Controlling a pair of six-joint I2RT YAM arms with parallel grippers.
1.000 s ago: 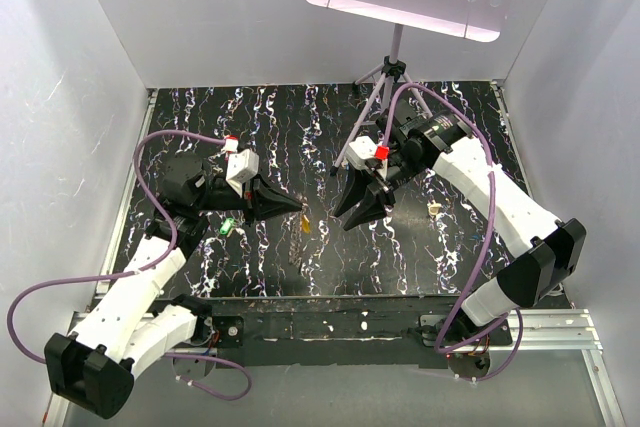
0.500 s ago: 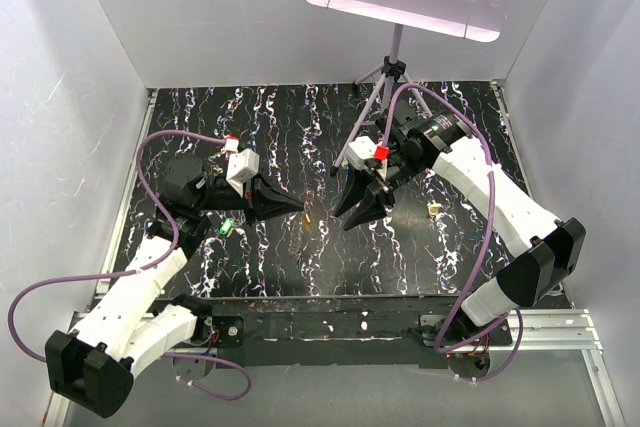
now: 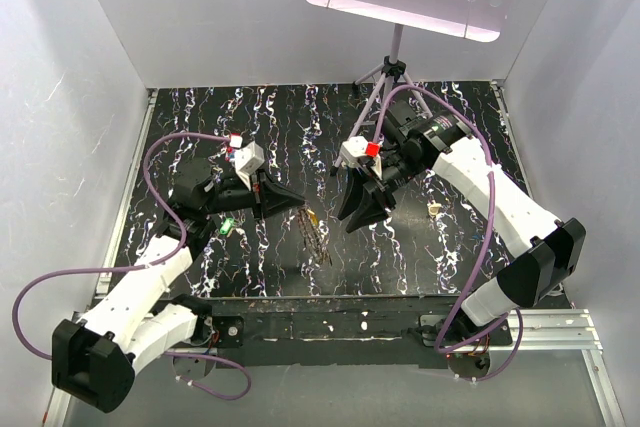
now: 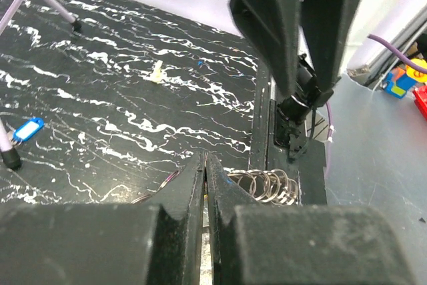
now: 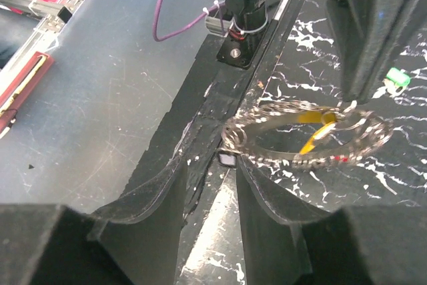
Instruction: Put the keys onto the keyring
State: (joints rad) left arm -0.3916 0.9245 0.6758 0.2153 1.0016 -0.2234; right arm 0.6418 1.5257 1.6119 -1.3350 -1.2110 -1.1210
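Above the middle of the table (image 3: 200, 117), in the top view, your left gripper (image 3: 300, 205) is clamped on the keyring (image 3: 315, 232). The ring hangs from its tips, raised off the surface, probably so a key can be worked onto it. The right gripper (image 3: 352, 225) sits just beside the ring with its jaws parted and nothing between them. A green key (image 3: 227, 227) lies loose under the left arm, and a beige key (image 3: 434, 209) lies well apart on the right, so you still have keys to collect. In the left wrist view the two fingers press flat together with the ring's wire coils showing at their side. That confirms a tight pinch on the rim, which leaves most of the loop free. A blue key (image 4: 27, 130) lies by the tripod (image 4: 47, 1) leg. In the right wrist view the ring is held out roughly level, just past your own open fingertips. A yellow key (image 5: 312, 120) appears to be threaded on it already, and there is a small red speck on the near band that I cannot identify. The right hand looks set to grip the free end and steady the ring or spread the coil.
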